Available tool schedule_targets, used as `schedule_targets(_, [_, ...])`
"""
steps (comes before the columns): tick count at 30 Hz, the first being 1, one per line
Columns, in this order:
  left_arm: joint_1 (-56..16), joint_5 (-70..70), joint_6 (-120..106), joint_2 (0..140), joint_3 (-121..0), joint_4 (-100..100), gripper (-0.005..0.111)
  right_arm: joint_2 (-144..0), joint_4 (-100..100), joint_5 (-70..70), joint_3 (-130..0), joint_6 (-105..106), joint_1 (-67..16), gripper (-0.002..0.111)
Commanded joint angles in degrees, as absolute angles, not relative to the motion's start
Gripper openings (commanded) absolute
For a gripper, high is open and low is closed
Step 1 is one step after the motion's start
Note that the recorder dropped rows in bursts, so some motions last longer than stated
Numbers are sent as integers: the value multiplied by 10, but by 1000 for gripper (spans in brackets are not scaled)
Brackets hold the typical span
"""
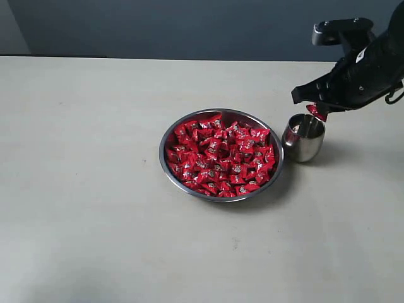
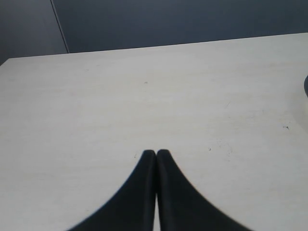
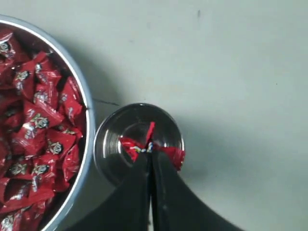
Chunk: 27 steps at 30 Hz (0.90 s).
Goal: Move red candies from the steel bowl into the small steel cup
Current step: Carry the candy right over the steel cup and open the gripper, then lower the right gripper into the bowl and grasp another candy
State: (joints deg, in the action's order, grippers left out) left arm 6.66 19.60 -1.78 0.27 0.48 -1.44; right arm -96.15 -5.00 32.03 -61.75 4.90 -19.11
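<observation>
The steel bowl sits mid-table, heaped with red candies; its rim and candies also show in the right wrist view. Just right of the bowl stands the small steel cup, seen from above as the cup in the right wrist view. My right gripper hangs directly over the cup's mouth, shut on one red candy whose wrapper spreads out to both sides of the fingertips. My left gripper is shut with nothing in it, over bare table, and is out of the exterior view.
The pale table runs wide to the left and front of the bowl. A dark wall backs the far table edge. The bowl and cup stand nearly touching.
</observation>
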Motion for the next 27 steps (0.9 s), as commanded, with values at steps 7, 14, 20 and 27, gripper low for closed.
schedule_targets(7, [62,193,-17,0,0,-16,0,-994,-87,255,-601,47,-187,-1])
schedule_targets(14, [62,193,-17,0,0,-16,0,-1011,-93,236,-603,47,-187,-1])
schedule_targets(20, [62,193,-17,0,0,-16,0,-1011,-93,240,-603,54,-187,3])
schedule_targets(27, [62,193,-17,0,0,-16,0,-1007,-85,260,-603,60,-187,37])
